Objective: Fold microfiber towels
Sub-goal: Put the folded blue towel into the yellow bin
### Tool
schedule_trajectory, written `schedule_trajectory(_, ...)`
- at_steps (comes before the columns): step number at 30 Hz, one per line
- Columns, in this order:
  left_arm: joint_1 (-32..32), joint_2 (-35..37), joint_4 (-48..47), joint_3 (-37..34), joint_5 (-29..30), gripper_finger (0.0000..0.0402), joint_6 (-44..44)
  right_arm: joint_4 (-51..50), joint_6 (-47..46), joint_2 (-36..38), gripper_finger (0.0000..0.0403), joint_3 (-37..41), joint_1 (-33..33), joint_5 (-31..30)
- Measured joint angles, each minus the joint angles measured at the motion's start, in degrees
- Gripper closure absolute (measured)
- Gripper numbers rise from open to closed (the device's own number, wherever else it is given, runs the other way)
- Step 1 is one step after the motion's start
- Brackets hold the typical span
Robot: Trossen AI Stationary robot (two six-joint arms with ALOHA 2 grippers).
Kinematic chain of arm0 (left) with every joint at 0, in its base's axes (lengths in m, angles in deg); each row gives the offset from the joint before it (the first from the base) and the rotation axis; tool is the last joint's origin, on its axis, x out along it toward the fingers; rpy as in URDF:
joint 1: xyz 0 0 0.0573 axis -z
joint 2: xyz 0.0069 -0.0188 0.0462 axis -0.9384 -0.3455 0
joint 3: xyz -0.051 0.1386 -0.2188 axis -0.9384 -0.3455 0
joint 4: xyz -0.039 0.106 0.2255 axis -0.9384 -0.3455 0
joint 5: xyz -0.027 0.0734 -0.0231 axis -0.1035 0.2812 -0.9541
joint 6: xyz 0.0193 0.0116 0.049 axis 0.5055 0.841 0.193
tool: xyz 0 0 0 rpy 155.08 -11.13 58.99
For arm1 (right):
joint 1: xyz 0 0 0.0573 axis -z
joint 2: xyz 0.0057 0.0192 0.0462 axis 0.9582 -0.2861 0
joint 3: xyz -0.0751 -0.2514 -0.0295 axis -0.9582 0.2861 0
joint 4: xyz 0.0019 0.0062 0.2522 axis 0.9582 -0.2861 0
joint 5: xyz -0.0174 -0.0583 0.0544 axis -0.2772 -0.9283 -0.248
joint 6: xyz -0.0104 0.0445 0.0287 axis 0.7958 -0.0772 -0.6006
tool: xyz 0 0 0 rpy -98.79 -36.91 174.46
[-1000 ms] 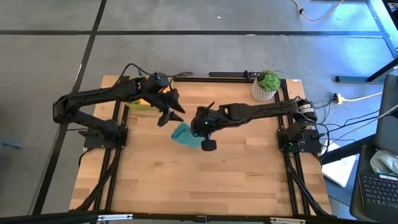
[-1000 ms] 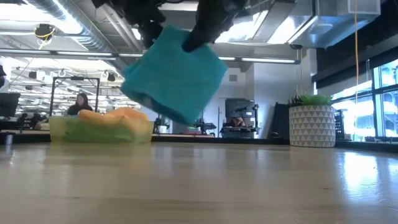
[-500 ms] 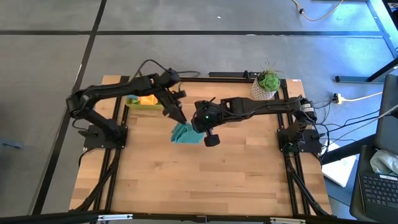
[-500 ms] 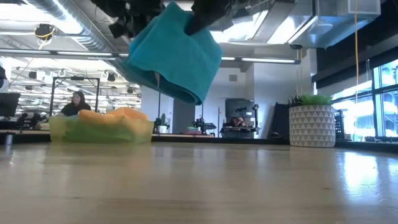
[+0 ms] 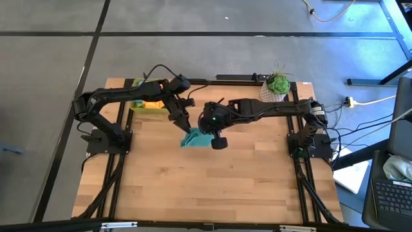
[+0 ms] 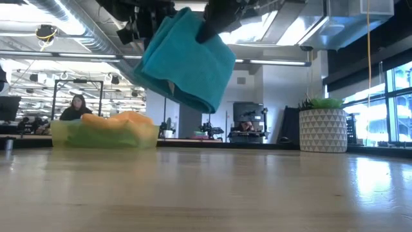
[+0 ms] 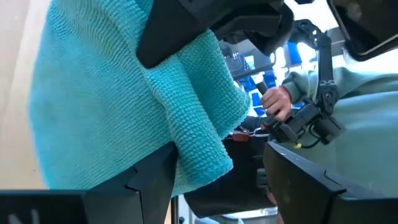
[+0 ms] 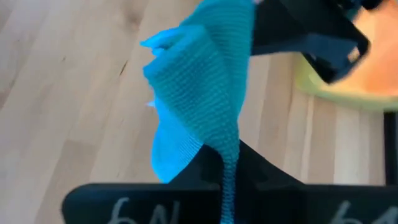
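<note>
Since before, your left gripper (image 5: 186, 125) has moved to the teal towel (image 5: 195, 139) (frame middle), fingers wide open around an edge; your right gripper (image 5: 207, 135) pinches it, shut tight.

Left arm: reached inward over mid-bench, left gripper (image 5: 187, 126) raised, fingers (image 7: 152, 180) parted wide. Right arm: stretched across from opposite side, right gripper (image 5: 205, 132) raised, pinched closed, tip close beside left gripper.

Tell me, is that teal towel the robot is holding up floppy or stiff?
Probably floppy: the teal towel droops in soft folds from the shut right gripper. It seems light, hanging from a single pinch. Its nubbly weave looks grippy, so it likely won't slip out.
</note>
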Motion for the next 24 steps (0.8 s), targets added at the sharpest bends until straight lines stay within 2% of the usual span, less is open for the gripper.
schedule_trajectory(8,0.8,0.0,1.8,0.0,5.8,0.0171,-0.8,0.8,-9.8,-0.1,0.0397,0.0,2.1,0.4)
schedule_trajectory(17,0.8,0.0,3.1,0.0,13.3,0.0171,-0.7,0.9,-15.8,-0.1,0.0397,0.0,2.3,8.0)
schedule_trajectory(24,0.8,0.0,10.9,0.0,12.3,0.0171,-5.0,0.9,-17.3,-0.1,0.0397,0.1,2.3,11.4)
